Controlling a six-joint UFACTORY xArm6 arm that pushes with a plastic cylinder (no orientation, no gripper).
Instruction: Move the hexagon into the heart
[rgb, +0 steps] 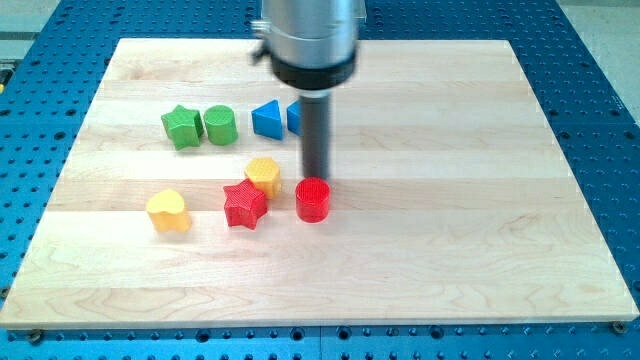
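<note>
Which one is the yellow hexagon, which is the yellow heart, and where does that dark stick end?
yellow hexagon (264, 173): camera view, on its top face.
yellow heart (167, 207): camera view, on its top face.
my tip (316, 179): camera view, the rod's very end, just behind the red cylinder (313, 195), to the hexagon's right.

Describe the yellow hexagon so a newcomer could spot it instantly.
Start at the wooden board and find the cluster near its middle, just left of my tip. The yellow hexagon sits there, touching the red star below it. It is flat-sided, unlike the yellow heart farther left.
</note>
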